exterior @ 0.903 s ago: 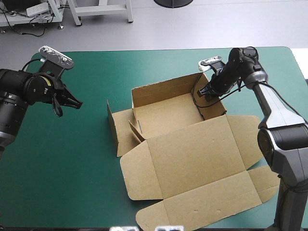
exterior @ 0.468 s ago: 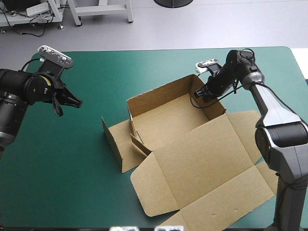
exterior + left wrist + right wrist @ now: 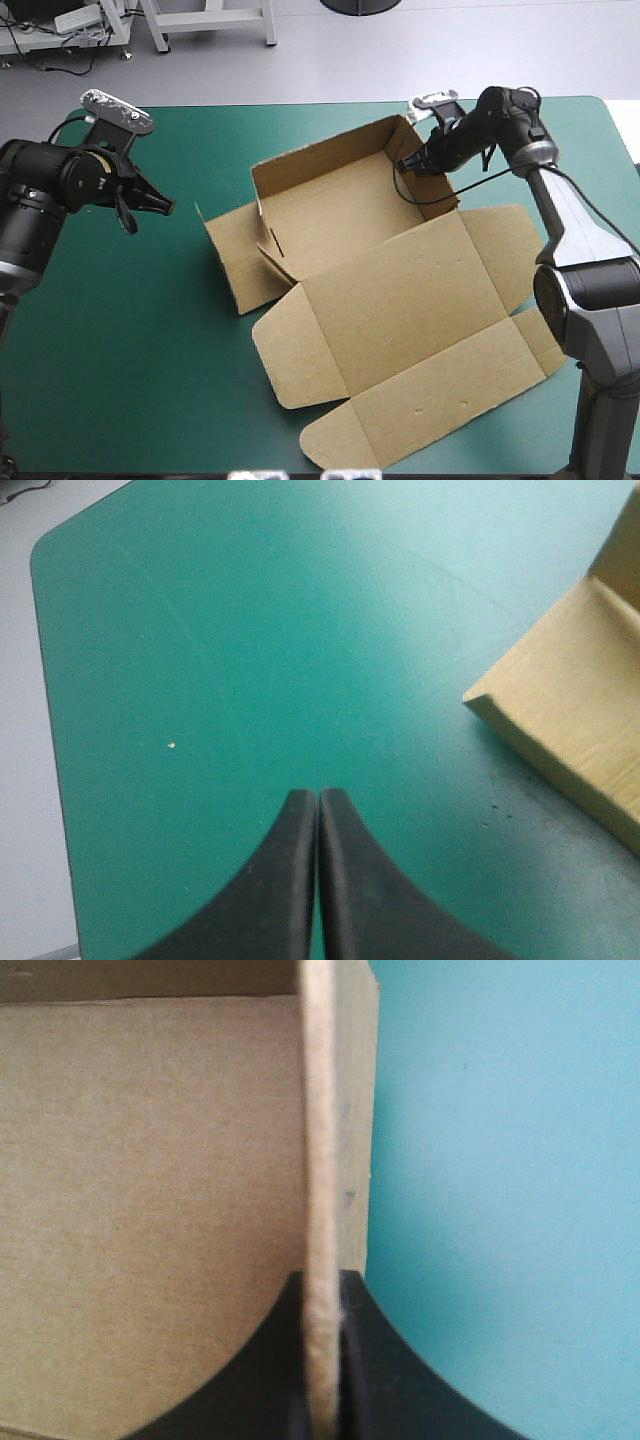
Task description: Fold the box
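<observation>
The brown box stands in the middle of the table as an open tray with its far and right walls raised. Its lid lies flat toward the near edge, and a side flap sticks out on the left. My right gripper is shut on the box's right wall near the far corner; the wall's edge runs up between the black fingers. My left gripper hovers shut over bare teal-green cover, left of the box, holding nothing. A corner of the box flap shows ahead of it to one side.
The teal-green cover lies bare on the left and near left. The lid's flaps reach close to the right arm's base and the near edge. The table's left edge shows beside the left gripper.
The right gripper has dragged the box toward the far left and turned it somewhat. The lid swung along with it. The left arm has hardly moved.
</observation>
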You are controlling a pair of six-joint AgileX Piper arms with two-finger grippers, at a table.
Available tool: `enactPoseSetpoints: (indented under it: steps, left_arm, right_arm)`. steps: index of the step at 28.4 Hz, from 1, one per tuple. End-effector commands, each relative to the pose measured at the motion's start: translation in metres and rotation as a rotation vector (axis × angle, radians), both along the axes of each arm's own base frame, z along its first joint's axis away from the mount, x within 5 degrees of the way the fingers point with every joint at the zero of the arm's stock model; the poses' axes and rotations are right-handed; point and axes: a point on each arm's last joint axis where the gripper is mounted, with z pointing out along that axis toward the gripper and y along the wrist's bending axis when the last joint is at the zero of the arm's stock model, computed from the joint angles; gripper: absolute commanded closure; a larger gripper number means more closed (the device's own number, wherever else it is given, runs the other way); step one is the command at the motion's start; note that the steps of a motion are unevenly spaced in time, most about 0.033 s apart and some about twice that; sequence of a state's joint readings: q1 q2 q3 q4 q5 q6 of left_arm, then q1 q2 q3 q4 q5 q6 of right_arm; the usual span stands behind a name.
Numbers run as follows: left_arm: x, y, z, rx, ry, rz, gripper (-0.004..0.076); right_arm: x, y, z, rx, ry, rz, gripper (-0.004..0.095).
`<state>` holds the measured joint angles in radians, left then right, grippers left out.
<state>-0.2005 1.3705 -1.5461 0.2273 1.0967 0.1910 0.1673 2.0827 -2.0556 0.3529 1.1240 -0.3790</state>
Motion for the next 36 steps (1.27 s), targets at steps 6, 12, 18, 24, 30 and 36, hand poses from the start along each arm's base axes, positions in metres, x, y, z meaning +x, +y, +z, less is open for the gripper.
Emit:
enactPoseSetpoints:
  steps: [6,12,18,24,30,36]
  left_arm:
    - [0.014,0.003,0.020,0.021,-0.229,0.026,0.0729]
    - [0.030,0.028,0.022,-0.136,-0.319,0.121,0.0729]
    - [0.044,0.055,0.013,-0.433,-0.311,0.154,0.0729]
    - [0.060,0.052,0.008,-0.728,-0.305,0.041,0.0729]
    - [0.071,0.034,-0.001,-0.948,-0.206,-0.119,0.0729]
    - [0.061,0.015,0.010,-1.201,-0.130,-0.331,0.0729]
  right_arm:
    - [-0.043,-0.029,0.136,0.064,-0.322,-0.072,0.0931]
    - [-0.072,-0.057,0.184,0.084,-0.427,-0.143,0.0931]
    - [-0.104,-0.075,0.217,0.096,-0.521,-0.189,0.0931]
    - [-0.132,-0.070,0.244,0.175,-0.611,-0.164,0.0931]
    - [-0.145,-0.064,0.256,0.250,-0.643,-0.132,0.0932]
    - [-0.146,-0.064,0.256,0.267,-0.636,-0.132,0.0929]
